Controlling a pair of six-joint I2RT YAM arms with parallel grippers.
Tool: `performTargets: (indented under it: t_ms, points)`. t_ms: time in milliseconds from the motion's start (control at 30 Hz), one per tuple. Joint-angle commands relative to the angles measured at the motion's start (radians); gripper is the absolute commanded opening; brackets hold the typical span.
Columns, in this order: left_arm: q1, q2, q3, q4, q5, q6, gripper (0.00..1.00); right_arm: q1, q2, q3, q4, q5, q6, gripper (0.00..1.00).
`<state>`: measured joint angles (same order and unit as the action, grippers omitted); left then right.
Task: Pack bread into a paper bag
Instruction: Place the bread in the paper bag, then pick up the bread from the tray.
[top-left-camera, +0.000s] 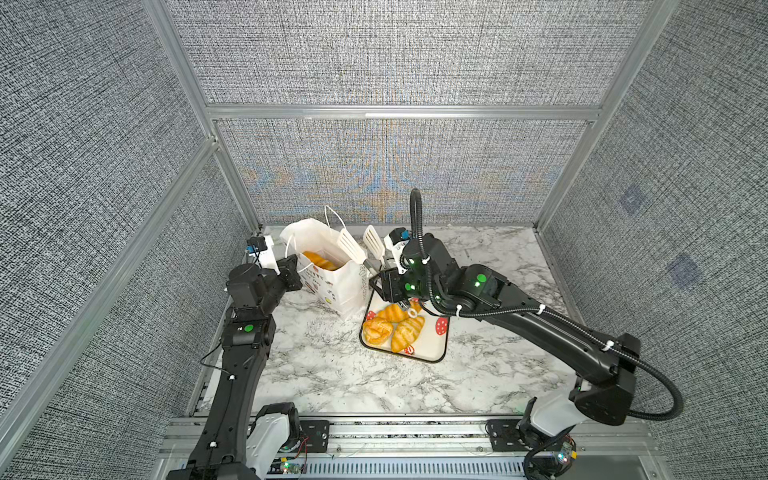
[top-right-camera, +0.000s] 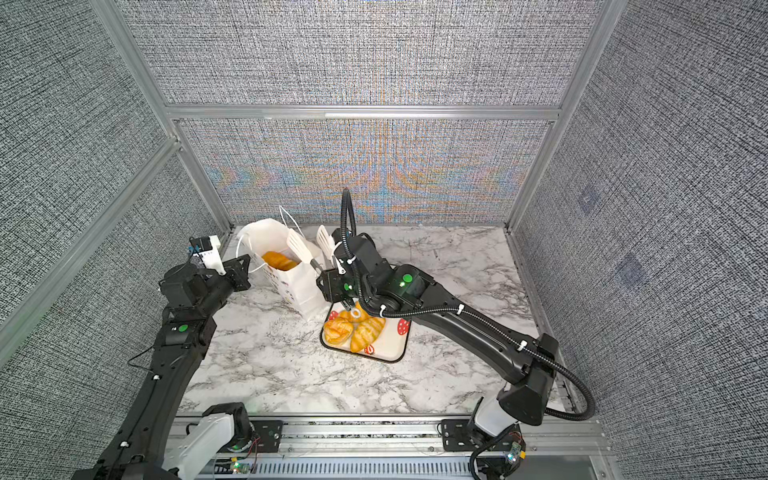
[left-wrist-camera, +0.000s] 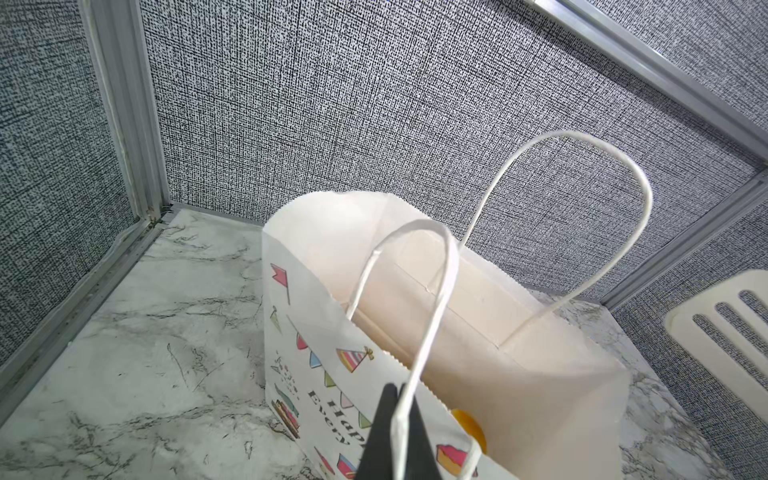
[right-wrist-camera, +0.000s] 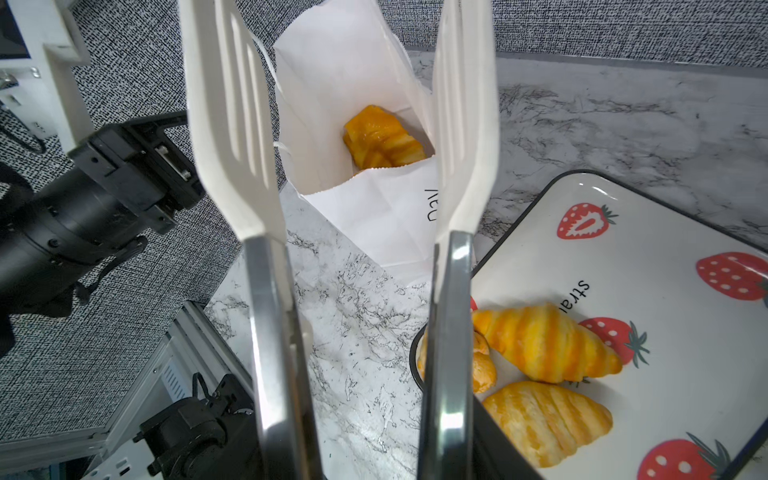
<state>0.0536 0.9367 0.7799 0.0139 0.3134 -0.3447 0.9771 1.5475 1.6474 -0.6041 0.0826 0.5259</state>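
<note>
The white paper bag (top-left-camera: 332, 286) (top-right-camera: 301, 291) stands upright with its mouth open at the back left of the table. My left gripper (left-wrist-camera: 397, 390) (top-left-camera: 296, 272) is shut on its near cord handle (left-wrist-camera: 432, 316). One golden bread (top-left-camera: 320, 261) (right-wrist-camera: 382, 139) lies inside the bag. My right gripper (top-left-camera: 381, 277) (right-wrist-camera: 361, 457) holds white slotted tongs (top-left-camera: 351, 246) (right-wrist-camera: 232, 158). The tong heads stand apart and empty over the bag's right rim. Three breads (top-left-camera: 407, 332) (right-wrist-camera: 544, 345) lie on the strawberry-print tray (top-left-camera: 434, 347) (right-wrist-camera: 665, 270).
The tray sits just right of the bag, and my right wrist hangs over its back edge. Grey fabric walls with aluminium posts (top-left-camera: 232, 174) close in the back and sides, near the bag. Bare marble table (top-left-camera: 324, 374) lies in front.
</note>
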Motion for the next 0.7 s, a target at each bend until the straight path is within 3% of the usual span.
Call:
performTargets:
  t_ms: [0,667]
  points:
    - [0.001,-0.004,-0.004,0.031,0.003,0.005,0.00,0.001,-0.025,-0.017,-0.012,0.047,-0.002,0.54]
    - [0.000,-0.001,-0.002,0.029,0.004,0.004,0.00,-0.019,-0.224,-0.327,-0.018,0.100,0.122,0.54]
